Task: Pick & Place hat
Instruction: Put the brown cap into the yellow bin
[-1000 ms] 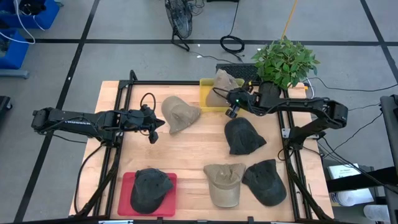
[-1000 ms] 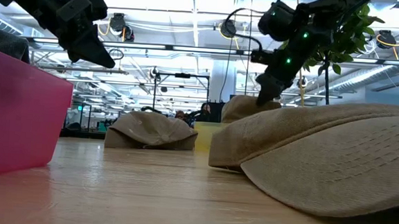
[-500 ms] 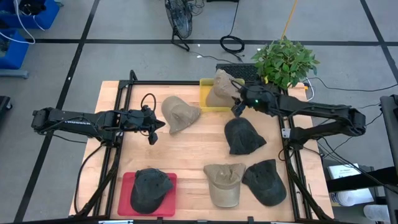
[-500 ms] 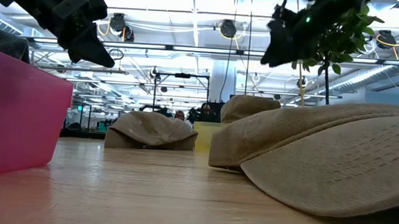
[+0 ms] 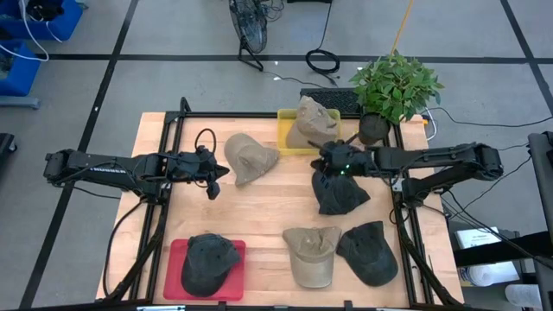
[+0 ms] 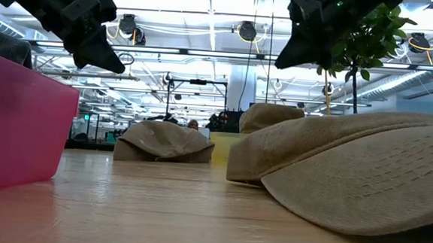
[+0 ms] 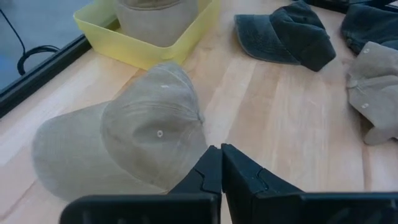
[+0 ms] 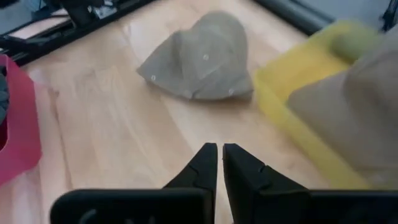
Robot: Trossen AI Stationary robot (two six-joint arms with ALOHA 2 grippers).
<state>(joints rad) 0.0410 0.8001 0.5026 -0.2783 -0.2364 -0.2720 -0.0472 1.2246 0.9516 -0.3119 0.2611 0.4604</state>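
**High view: right arm poised over the dark cap, nothing lifted**

High view shows the right gripper [image 5: 328, 161] above the upper edge of the dark grey fabric cap [image 5: 339, 188] at mid-table, empty-handed. A tan fabric cap [image 5: 309, 123] sits in the shallow yellow plastic tray [image 5: 285, 121], a dark cap [image 5: 209, 263] in the red plastic tray [image 5: 176, 256], which looks like sorting by colour. The left gripper [image 5: 218, 173] waits just beside a loose tan cap [image 5: 251, 157]

Low view has both grippers hanging clear above the wooden table [image 6: 121, 206], a tan cap brim [image 6: 349, 175] filling the foreground

Left wrist view: fingers [image 7: 208, 171] pressed together, holding nothing, the loose tan cap just ahead

Right wrist view: fingers [image 8: 208, 163] likewise together with a hairline gap, bare wood beneath, so I judge the grasp not yet made
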